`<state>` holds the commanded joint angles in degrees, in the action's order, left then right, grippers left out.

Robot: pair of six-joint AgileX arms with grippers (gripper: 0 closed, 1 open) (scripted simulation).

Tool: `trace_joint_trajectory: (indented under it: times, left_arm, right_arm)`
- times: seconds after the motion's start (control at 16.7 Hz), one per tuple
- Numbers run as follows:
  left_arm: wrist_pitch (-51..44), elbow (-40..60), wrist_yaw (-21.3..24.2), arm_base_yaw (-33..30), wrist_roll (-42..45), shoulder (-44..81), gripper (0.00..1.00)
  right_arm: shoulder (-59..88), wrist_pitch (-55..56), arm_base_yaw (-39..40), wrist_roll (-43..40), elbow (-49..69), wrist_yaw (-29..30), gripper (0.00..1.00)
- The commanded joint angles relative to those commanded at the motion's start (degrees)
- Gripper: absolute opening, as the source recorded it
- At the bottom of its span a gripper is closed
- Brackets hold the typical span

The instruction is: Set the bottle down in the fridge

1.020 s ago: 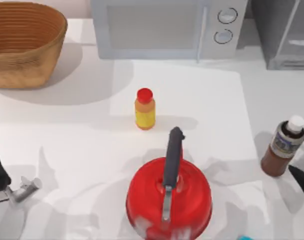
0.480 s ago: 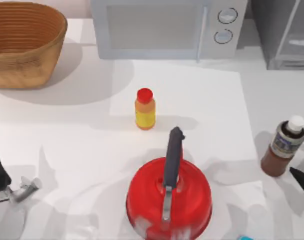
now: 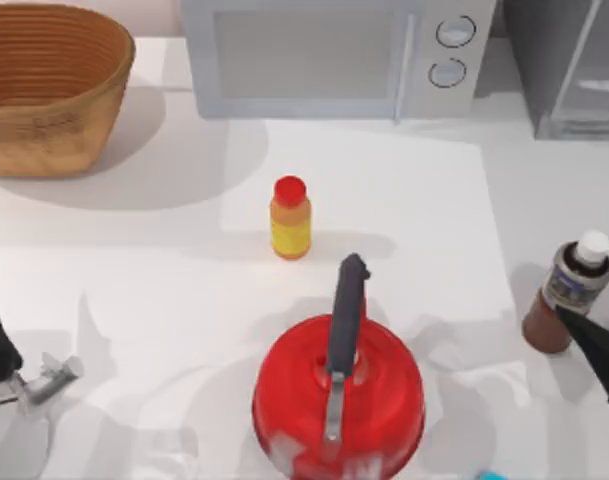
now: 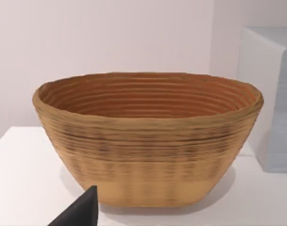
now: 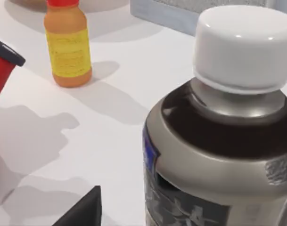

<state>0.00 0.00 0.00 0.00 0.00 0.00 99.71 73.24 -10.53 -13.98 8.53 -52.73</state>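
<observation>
Bottle [image 3: 569, 290] stands upright on the table [image 3: 134, 260] at its right edge, well in front of the fridge [image 3: 569, 65] in the back right corner. Right gripper [image 3: 596, 345] sits right against its lower body; can't tell its finger opening. Left gripper [image 3: 44, 382] parked front left, opening unclear too.

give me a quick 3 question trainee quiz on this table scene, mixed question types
1. True or false: the small dark-brown bottle with a white cap stands upright near the table's right edge.
2. What lies nearest the right hand? A) woven brown basket B) the dark-brown bottle C) silver microwave with two round dials
3. Fill in: between the yellow-orange bottle with a red cap and the table's near edge sits a red ____ with a dark handle.

Key: 1 true; 2 B; 3 kettle.
</observation>
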Motion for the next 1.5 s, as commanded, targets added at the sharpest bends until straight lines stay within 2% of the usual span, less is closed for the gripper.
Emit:
trace_joint_trajectory:
  times: [0.3, 0.6, 1.38, 1.5]
  left_arm:
    - [0.0, 0.0, 0.0, 0.0, 0.0, 0.0, 1.0]
    - [0.0, 0.0, 0.0, 0.0, 0.0, 0.0, 1.0]
    - [0.0, 0.0, 0.0, 0.0, 0.0, 0.0, 1.0]
    - [0.0, 0.0, 0.0, 0.0, 0.0, 0.0, 1.0]
  right_arm:
    - [6.9, 7.0, 7.3, 3.2, 2.1, 7.1, 1.0]
    - [7.4, 7.6, 7.9, 3.4, 2.2, 7.8, 1.0]
    - [7.4, 7.6, 7.9, 3.4, 2.2, 7.8, 0.03]
    - [7.4, 7.6, 7.9, 3.4, 2.2, 7.8, 0.01]
